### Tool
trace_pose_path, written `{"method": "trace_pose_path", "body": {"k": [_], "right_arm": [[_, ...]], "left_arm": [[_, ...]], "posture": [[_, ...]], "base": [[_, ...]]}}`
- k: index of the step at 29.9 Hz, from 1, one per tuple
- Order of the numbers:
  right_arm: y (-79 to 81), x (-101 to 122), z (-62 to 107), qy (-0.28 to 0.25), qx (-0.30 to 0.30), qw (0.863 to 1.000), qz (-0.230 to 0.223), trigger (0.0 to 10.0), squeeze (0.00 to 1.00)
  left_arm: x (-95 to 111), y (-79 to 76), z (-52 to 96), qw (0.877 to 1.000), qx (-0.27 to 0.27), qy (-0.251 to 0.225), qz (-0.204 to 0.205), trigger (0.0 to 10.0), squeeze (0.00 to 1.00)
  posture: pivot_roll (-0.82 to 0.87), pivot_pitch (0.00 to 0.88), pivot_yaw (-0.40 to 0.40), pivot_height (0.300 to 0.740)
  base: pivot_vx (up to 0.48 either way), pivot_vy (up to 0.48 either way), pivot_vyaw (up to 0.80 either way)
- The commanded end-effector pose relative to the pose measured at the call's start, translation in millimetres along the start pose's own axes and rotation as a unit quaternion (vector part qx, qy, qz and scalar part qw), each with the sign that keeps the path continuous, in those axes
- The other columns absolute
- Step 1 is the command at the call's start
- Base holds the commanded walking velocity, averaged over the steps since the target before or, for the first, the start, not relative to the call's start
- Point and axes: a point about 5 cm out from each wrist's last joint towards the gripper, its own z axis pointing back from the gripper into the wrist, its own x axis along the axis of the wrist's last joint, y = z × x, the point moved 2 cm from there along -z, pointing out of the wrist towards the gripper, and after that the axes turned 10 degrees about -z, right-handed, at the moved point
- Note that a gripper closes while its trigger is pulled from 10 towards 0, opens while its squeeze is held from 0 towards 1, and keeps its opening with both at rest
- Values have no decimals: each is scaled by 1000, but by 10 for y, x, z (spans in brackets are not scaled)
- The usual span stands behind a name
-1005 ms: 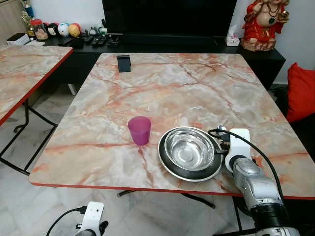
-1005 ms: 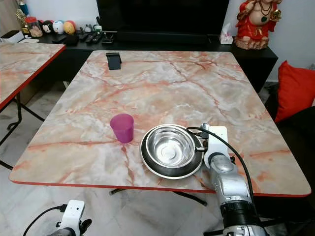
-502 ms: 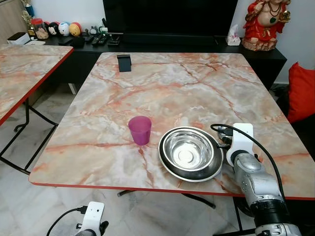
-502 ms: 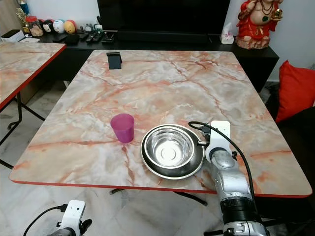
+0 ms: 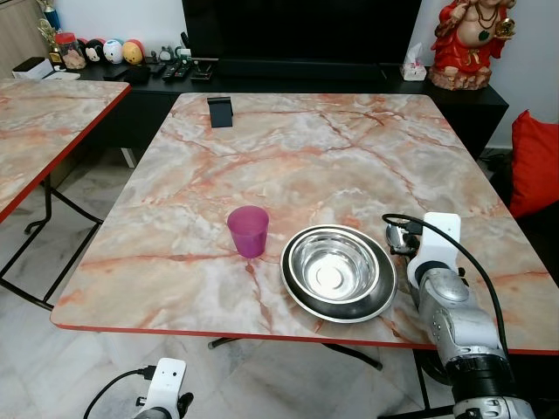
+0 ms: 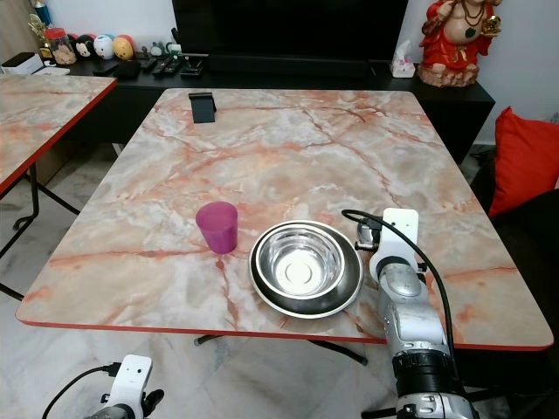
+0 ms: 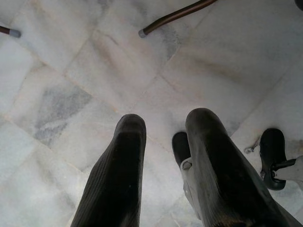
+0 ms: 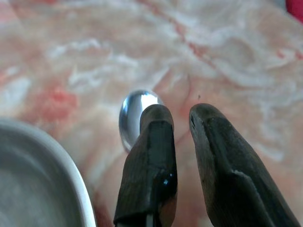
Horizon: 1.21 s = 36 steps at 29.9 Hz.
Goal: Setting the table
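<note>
Spoon (image 8: 134,115) on the tabletop (image 5: 297,148), just right of the bowl (image 5: 336,269); we see our right gripper (image 8: 181,124) over it, fingers (image 8: 152,156) narrowly parted, one hiding its handle.

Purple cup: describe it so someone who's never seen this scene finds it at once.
On the big marble table with the red edge, look near the front edge. The purple cup stands upright just left of the steel bowl, apart from it. It is the lone translucent purple plastic item among shiny metal dishes.
</note>
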Motion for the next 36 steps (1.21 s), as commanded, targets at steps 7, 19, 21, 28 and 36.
{"method": "trace_pose_path", "body": {"k": [7,19,21,28,36], "right_arm": [[61,321,98,-124,16,992,-19,10000,0],[-81,381,378,-226,-10,973,-50,10000,0],[-86,433,389,-240,-11,969,-54,10000,0],[-51,557,393,-270,-13,961,-50,10000,0],[-33,543,397,-272,-14,960,-58,10000,0]], "left_arm": [[-74,-21,13,1000,-9,13,-16,10000,0],[-65,-80,8,1000,-8,12,-12,10000,0],[-71,-88,9,1000,-10,12,-13,10000,0],[-114,-61,24,1000,-8,13,-7,10000,0],[-178,-41,42,1000,-13,20,-13,10000,0]], "posture": [[-13,0,5,740],[5,0,-9,740],[2,0,-8,740],[7,0,-7,740],[-1,0,2,740]], "base": [[0,0,0],[0,0,0],[0,0,0],[0,0,0],[0,0,0]]}}
